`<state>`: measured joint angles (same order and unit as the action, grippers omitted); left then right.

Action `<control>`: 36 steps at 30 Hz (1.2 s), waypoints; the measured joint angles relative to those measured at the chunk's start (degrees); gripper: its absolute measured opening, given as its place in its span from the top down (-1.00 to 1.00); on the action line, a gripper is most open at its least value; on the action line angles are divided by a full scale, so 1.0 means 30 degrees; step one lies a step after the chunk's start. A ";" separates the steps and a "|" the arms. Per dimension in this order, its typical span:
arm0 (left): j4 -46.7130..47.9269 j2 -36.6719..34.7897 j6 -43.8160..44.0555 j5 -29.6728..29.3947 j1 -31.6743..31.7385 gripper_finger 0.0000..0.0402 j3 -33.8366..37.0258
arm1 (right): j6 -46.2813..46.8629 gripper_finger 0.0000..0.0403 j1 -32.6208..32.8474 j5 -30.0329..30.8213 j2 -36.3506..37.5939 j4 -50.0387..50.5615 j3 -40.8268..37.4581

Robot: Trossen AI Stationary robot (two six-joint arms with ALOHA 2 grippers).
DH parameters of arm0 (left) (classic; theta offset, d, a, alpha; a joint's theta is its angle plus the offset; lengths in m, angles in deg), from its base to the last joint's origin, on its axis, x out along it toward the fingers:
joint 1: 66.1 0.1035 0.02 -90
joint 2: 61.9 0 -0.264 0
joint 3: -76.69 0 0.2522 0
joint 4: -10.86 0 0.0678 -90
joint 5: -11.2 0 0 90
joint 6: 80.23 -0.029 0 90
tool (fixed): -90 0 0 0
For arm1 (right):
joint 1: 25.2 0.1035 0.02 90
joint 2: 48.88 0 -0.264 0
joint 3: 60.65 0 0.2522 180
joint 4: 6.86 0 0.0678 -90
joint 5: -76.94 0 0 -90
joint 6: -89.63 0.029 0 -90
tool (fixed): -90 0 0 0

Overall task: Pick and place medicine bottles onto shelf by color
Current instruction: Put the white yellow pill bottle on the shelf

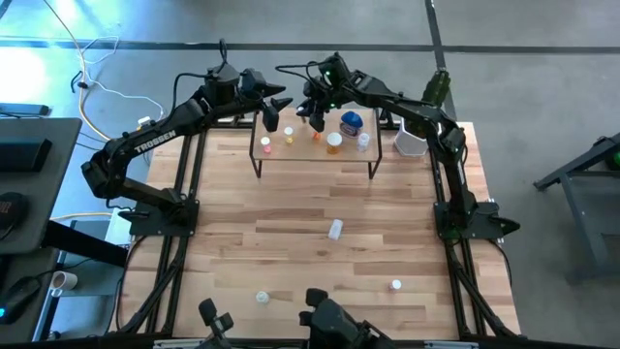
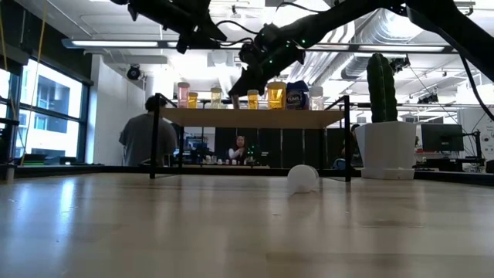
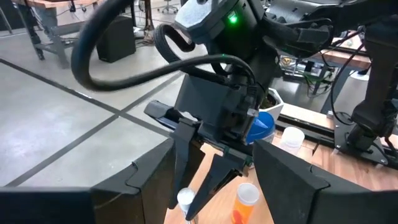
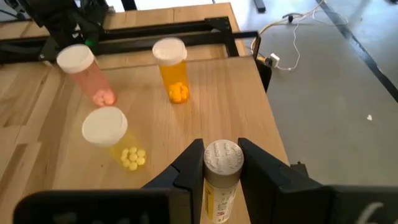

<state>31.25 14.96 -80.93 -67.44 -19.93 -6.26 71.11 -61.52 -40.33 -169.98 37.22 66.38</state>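
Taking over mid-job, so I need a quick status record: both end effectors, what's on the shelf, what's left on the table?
Right end effector: shut on a white-capped bottle, above the shelf
Left end effector: open, nothing in it, above the shelf's left end
On shelf: pink bottle, orange bottle, yellow-pill bottle, blue bottle
Loose on table: three small bottles, mid-table, near left, near right
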 joint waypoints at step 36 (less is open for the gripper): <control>0.0000 0.0000 0.0002 0.0007 -0.0007 -0.02 0.0000 | -0.1294 0.65 -0.0015 0.1584 -0.0029 0.0449 -0.0211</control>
<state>31.25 14.96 -80.92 -67.42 -19.95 -6.26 67.23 -61.56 -35.58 -170.07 38.57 65.75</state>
